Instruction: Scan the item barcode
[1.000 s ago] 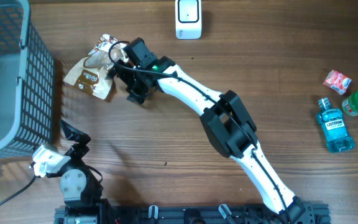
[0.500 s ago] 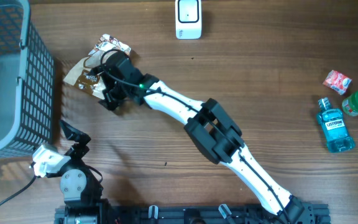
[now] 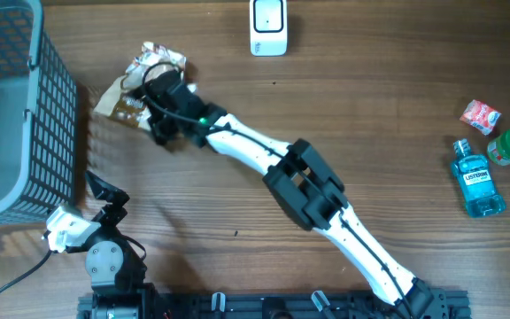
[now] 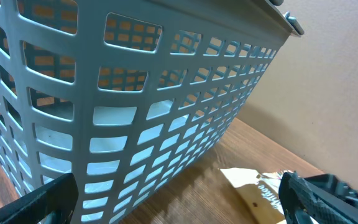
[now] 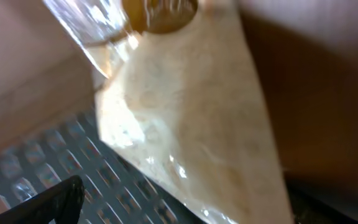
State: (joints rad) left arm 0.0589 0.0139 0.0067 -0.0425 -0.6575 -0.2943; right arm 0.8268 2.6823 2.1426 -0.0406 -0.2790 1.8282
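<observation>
Beside the basket [image 3: 56,133], right jaws spread astride the snack bag [image 3: 112,96], bag nudged slightly farther away, left jaws spread, unmoved.

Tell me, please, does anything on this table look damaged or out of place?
The brown snack bag beside the basket is crumpled and creased. The blue mouthwash bottle lies flat on its side instead of standing.

The right arm [image 3: 326,190] stretches from its base at 5 o'clock in the overhead view, across the middle, out toward 10 o'clock. It bends slightly at the elbow, and the right end effector [image 3: 160,120] has its jaws spread wide. The left arm [image 3: 104,257] sits folded over its base at 7 o'clock. The left end effector [image 3: 104,190] points toward 11 o'clock with its jaws fully apart.
</observation>
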